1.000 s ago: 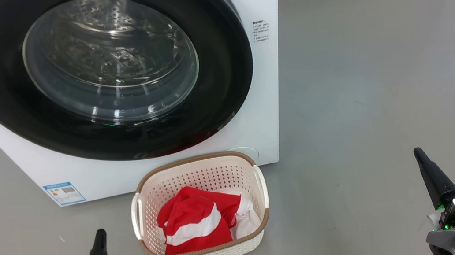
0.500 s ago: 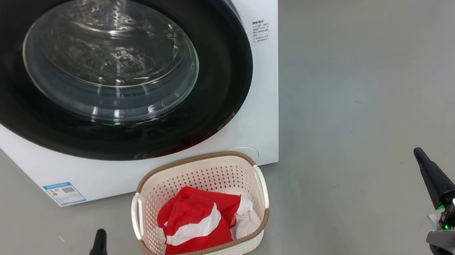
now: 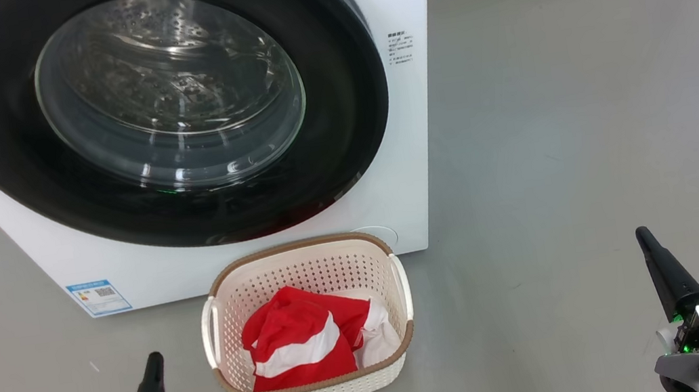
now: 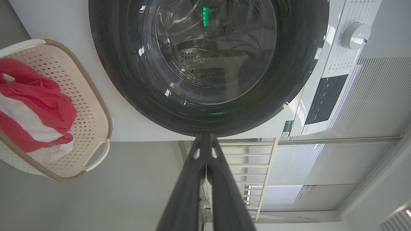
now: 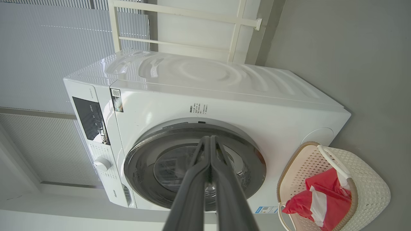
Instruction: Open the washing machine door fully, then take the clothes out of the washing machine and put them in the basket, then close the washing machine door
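Tho unreadable, blue label [image 3: 98, 297] on washer [image 3: 417, 166].

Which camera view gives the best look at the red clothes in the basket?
The head view: it looks down into the basket and shows the red and white clothes from above, near the middle. The left wrist view cuts them off at its left edge. The right wrist view shows them small in its lower right corner, crossed by a handle.
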{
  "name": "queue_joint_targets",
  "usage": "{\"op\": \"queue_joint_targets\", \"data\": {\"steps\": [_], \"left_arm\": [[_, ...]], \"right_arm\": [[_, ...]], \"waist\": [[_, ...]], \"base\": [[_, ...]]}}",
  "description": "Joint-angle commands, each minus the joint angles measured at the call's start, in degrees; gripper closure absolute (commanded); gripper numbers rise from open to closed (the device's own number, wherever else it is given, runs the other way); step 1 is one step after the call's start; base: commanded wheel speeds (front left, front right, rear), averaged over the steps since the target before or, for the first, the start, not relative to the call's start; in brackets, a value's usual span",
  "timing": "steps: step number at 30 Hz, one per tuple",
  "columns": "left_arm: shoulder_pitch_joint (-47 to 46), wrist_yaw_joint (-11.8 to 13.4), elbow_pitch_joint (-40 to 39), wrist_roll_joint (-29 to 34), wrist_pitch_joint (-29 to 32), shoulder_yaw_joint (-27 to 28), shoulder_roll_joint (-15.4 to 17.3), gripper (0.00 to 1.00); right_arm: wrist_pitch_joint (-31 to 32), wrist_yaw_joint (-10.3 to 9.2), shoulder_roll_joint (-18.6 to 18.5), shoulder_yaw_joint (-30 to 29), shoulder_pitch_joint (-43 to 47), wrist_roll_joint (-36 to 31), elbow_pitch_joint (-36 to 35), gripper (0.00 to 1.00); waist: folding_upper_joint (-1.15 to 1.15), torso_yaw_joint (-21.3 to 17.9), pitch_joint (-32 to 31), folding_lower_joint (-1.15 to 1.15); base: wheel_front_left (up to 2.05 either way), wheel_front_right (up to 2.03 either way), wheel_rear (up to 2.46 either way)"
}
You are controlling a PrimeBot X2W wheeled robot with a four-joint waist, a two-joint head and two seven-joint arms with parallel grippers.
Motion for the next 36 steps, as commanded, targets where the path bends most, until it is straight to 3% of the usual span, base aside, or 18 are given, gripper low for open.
{"op": "queue_joint_targets", "data": {"steps": [1, 36], "left_arm": [[-2.24, -0.42, -1.18, -0.41, 0.32, 1.95, 1.03, 1.00], [-2.24, -0.42, -1.19, -0.41, 0.32, 1.95, 1.03, 1.00]], "right_arm": [[0.35, 0.05, -0.81, 0.96, -2.50, 0.30, -1.42, 1.00], [0.37, 0.05, -0.79, 0.94, -2.50, 0.28, -1.42, 1.00]], "waist": [[0.00, 0.00, 0.00, 0.00], [0.00, 0.00, 0.00, 0.00]], "base": [[0.00, 0.00, 0.00], [0.00, 0.00, 0.00]]}}
